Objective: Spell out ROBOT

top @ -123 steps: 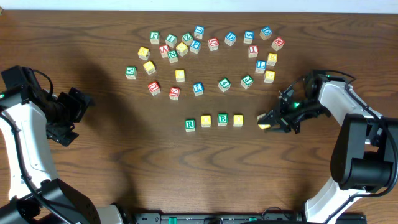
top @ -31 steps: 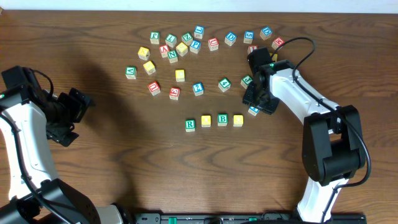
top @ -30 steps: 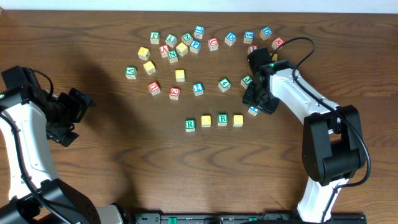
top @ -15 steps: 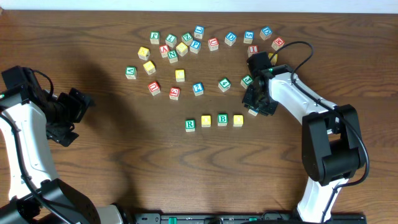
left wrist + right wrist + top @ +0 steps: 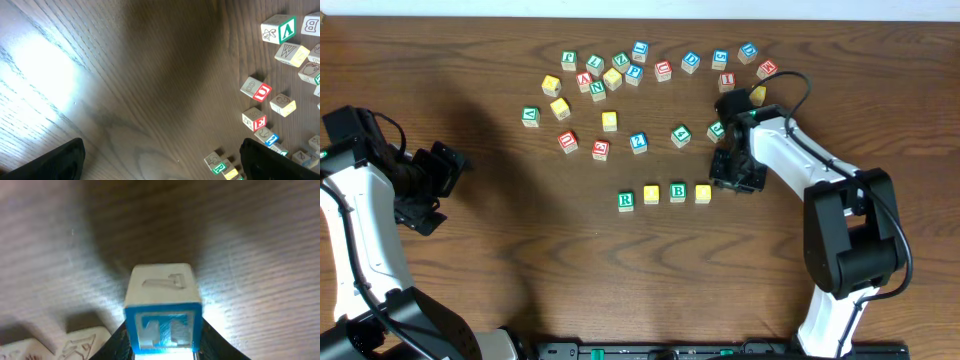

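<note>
- At the right wrist camera, nearest the lens: the blue T cube (image 5: 162, 312) fills the centre, with its blue-framed face towards the camera and a pale embossed face on top.
- The right gripper (image 5: 162, 347) is clamped on that cube. Its dark fingers (image 5: 116, 347) press the lower sides from left and right.
- Same view: cannot tell whether the cube sits on the wood or hangs just over it. A pale cube corner shows at lower left, letter unreadable.
- Overhead: the right gripper (image 5: 733, 175) sits just right of the row's end, and its body covers the blue T cube. Only the wrist view shows the cube and the grip.
- Overhead, row on the table (image 5: 620, 290), left to right: green R cube (image 5: 626, 201), first yellow cube (image 5: 652, 195), green B cube (image 5: 678, 192), second yellow cube (image 5: 703, 193). They lie close, with small gaps, the line rising slightly to the right.
- Overhead, left edge: the left gripper (image 5: 445, 165) is well apart from every cube.
- Left wrist view: the left gripper (image 5: 160, 165) is spread wide with mostly bare wood between. One finger (image 5: 55, 160) shows in each bottom corner.
- The left wrist view also shows cube side faces that the overhead view does not, among them a green V cube (image 5: 279, 29) and a red U cube (image 5: 256, 89) at its right edge.
- Overhead, farthest: the scattered letter cubes (image 5: 638, 142) lie in a loose band beyond the row.
</note>
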You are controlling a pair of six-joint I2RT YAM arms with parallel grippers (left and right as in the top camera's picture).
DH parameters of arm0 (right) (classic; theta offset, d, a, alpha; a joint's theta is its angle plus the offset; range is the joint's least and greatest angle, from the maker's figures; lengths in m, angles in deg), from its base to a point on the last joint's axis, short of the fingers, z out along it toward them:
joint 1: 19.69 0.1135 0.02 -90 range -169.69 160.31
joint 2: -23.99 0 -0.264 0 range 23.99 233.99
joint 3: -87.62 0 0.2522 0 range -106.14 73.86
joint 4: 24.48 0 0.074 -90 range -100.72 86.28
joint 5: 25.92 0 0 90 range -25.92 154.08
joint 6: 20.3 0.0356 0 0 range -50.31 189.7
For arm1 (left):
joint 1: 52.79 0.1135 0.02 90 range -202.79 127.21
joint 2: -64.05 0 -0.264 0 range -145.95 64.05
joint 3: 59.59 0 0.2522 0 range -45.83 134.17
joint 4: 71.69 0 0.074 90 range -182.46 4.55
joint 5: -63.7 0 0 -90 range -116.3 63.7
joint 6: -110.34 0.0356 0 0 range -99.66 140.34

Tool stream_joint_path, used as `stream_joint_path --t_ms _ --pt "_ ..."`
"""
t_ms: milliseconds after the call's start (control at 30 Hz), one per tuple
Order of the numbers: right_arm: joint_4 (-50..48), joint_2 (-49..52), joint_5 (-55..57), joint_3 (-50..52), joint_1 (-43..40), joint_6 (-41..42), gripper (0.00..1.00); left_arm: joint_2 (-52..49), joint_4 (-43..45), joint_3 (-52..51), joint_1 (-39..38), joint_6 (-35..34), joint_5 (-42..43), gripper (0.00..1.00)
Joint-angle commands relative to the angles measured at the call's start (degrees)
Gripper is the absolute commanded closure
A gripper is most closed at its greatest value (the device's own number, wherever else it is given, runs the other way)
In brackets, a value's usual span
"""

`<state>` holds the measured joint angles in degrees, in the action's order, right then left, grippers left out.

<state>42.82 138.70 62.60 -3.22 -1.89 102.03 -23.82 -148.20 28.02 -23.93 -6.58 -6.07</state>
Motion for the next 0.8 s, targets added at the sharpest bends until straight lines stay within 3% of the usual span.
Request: stream_joint_path --t_ms 0,233,433,767 --pt "1.07 0.68 -0.22 0.22 1.49 -1.77 0.69 0.2 -0.17 -0.57 0.04 1.01 -0.44 0.02" --pt "2.32 0.68 0.17 0.22 2.45 -2.4 0.69 0.2 -0.17 -0.57 0.04 1.01 -0.44 0.02" --pt "2.34 0.68 2.21 0.22 1.2 2.86 0.6 0.2 -0.2 -0.57 0.04 1.01 -0.44 0.02" --pt "-3.43 0.7 1.99 0.22 -0.22 4.09 0.57 0.2 -0.2 -0.57 0.04 1.01 -0.44 0.02"
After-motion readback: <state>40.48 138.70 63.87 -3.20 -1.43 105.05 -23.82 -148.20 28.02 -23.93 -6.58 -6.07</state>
